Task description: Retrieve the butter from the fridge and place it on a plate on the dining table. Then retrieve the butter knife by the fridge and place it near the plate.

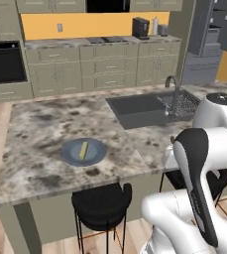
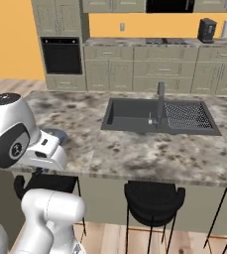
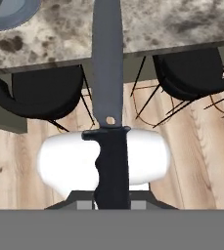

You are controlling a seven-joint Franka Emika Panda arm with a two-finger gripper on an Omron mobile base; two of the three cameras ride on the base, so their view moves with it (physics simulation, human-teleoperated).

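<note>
Clenched on the butter knife, my pincer holds it by the thick black handle, with the grey blade running straight up the hand view and its tip out over the edge of the dining table; gripping low on the handle keeps the blade free to be laid flat. Going left to right in the left base view: the plate sits on the near-left part of the marble top, and the butter lies on it, lengthwise and roughly centred, so I judge the first half of the task done. Just below the table edge stands a black stool, tucked partly under the overhang. Further right, the sink is let into the top, with the faucet at its right side and a dark drain mat beyond. At far right in the background stands the fridge, one door open. In the hand view a sliver of the plate's rim shows at upper left, well to the left of the blade. Judgement: the knife must travel left and forward over the table before release, so that it lands beside the plate rather than on the bare edge, where it could slide off onto the stools.
</note>
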